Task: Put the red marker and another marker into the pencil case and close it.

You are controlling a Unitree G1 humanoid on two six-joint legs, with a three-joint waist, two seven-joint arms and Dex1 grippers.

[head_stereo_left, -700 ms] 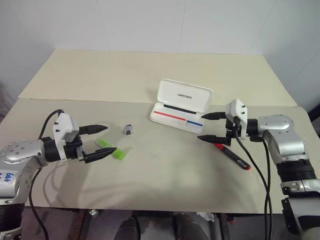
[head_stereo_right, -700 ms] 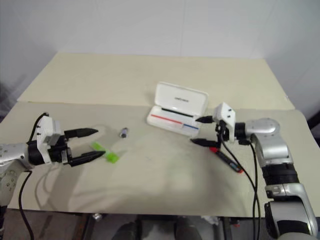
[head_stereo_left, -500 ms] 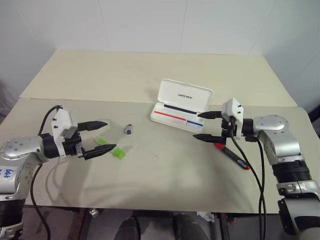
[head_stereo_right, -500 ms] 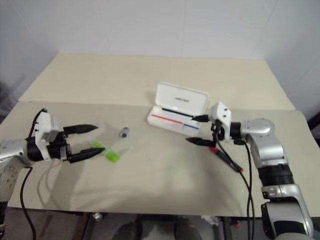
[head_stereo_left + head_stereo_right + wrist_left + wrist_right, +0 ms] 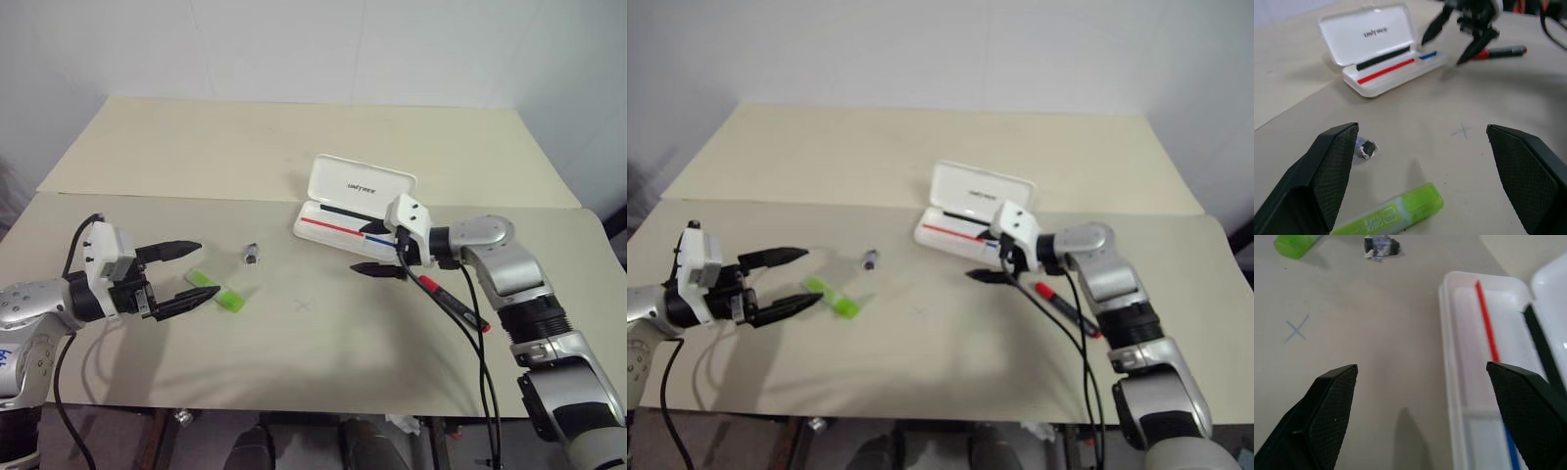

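Since the earlier frames your right gripper (image 5: pixel 378 251) has swung leftward off the slim red-and-black marker (image 5: pixel 454 304), and now hangs over the near right end of the white hinged pencil case (image 5: pixel 343 224), its two black fingers spread wide and holding nothing. You can see your left gripper (image 5: pixel 188 274) has stayed near the table's left edge; its fingers are likewise wide apart and empty. Your red marker lies flat on the pale beige table (image 5: pixel 294 147), slanting just to the right of the right gripper, clear of the case. Your short lime-green highlighter marker (image 5: pixel 217 290) lies on the table just ahead of the left gripper's fingertips, not touched by them. Your pencil case sits open near the table's middle, its lid with dark lettering tilted up behind and a red and blue stripe along the tray. Between the green marker and the case lies a small grey-black metal piece (image 5: pixel 252 255).
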